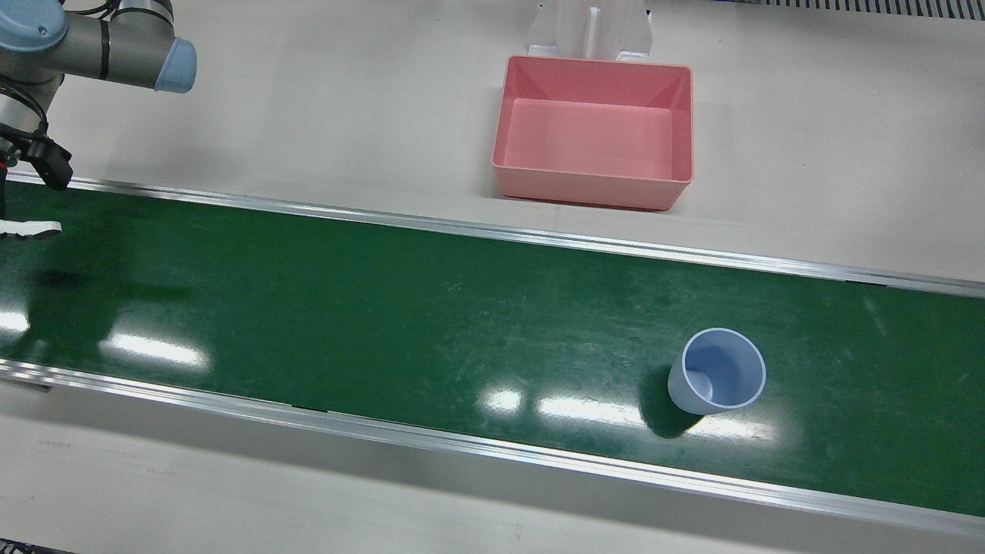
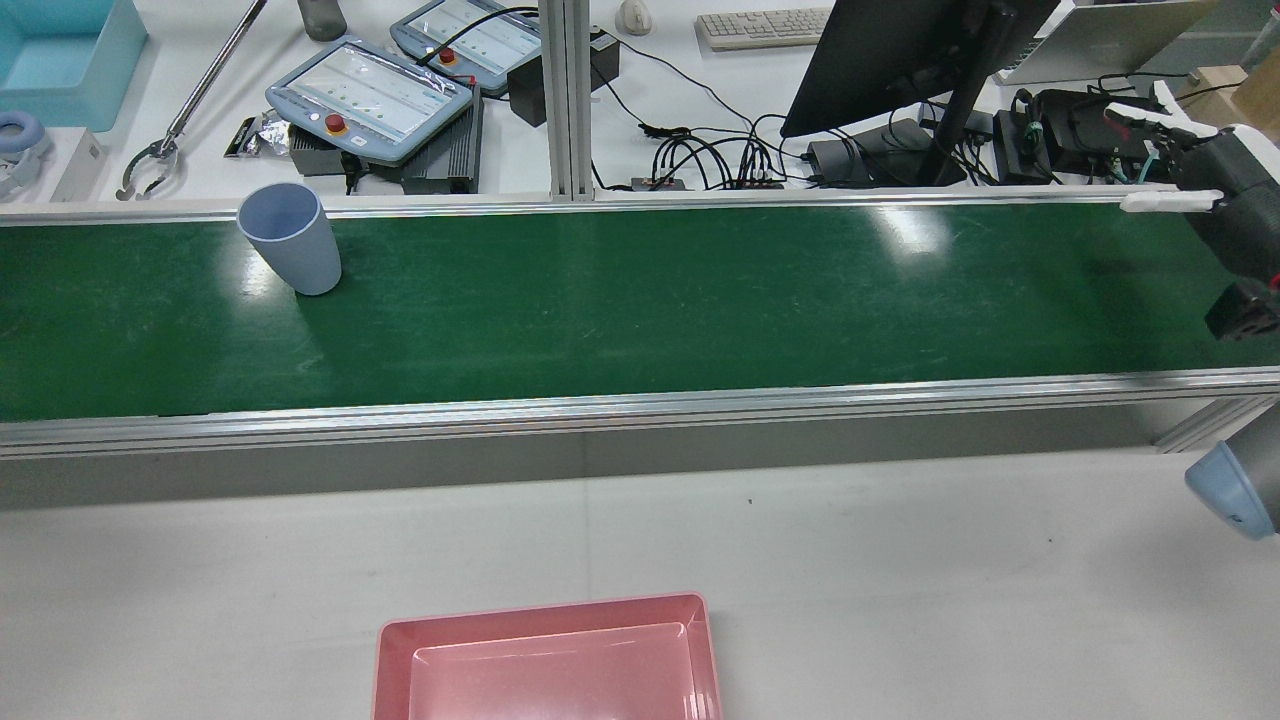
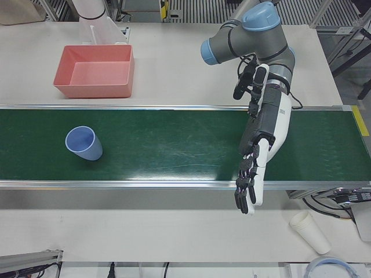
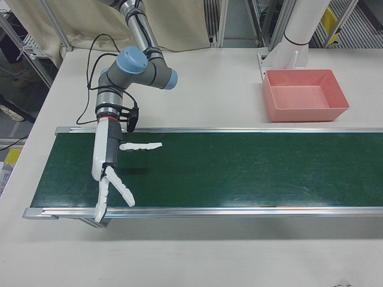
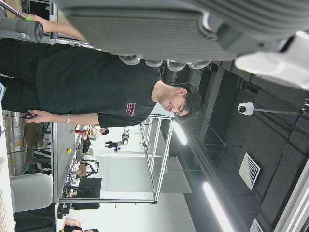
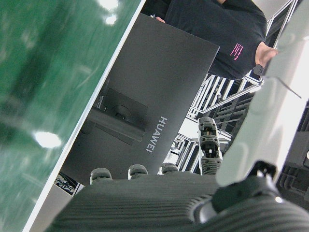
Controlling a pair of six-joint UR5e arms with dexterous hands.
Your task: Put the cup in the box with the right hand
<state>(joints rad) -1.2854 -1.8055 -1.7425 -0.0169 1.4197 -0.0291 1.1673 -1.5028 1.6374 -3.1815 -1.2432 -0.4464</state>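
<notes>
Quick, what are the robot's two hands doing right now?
Left hand: open, holding nothing.
Right hand: open, holding nothing.

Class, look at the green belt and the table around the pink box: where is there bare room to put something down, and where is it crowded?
The belt is bare between the cup and the right hand. The white table beside the empty pink box is bare too. Crowded: the far desk beyond the belt in the rear view, with pendants, cables and a monitor.

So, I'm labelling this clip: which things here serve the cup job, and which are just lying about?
Job:
blue cup upright on the green belt
pink box, empty
right hand, open

Lying about:
left hand, open
paper cups
monitor
pendants
</notes>
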